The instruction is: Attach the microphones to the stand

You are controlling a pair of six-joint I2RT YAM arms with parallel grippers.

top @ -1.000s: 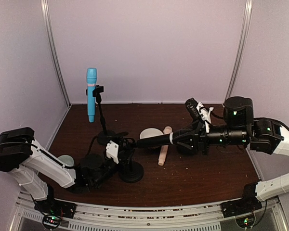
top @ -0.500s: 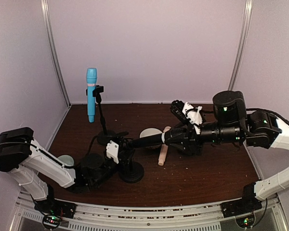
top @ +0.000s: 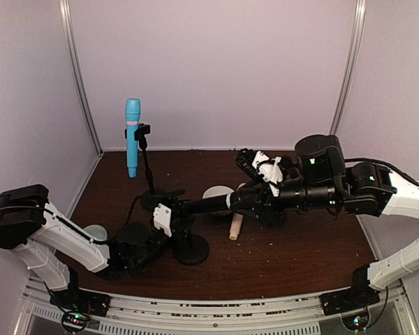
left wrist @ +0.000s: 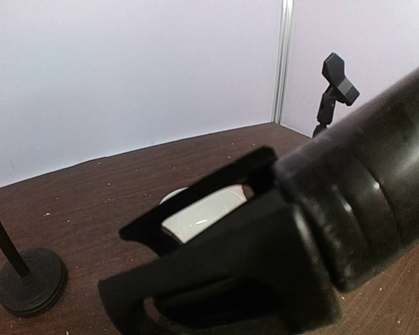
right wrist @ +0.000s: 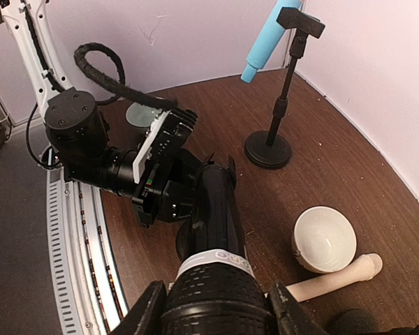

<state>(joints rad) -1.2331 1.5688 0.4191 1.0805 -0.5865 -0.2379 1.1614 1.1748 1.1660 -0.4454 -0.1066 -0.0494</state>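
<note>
Firstly, surroundings: a brown table [top: 293,258]. A white bowl [top: 218,192] sits mid-table and a pale bowl [top: 96,231] is at the left, half hidden by the left arm. The far stand [top: 152,199] carries the blue microphone [top: 132,136] upright in its clip, head up. The cream microphone [top: 234,223] lies flat just beside the white bowl, partly under the right arm.

Item: black microphone [top: 209,204]. It is slim and matte, with a ribbed, pale-banded grip section. It hangs above the table centre between the two arms. Its long axis is near level and runs across the table, with the outer end leftward at the clip of the near stand [top: 190,249]. I cannot tell whether it is seated there.

The right gripper [right wrist: 216,310] is clamped on its ribbed end. The left gripper [top: 169,218] is closed round the near stand's stem, below the clip.
</note>
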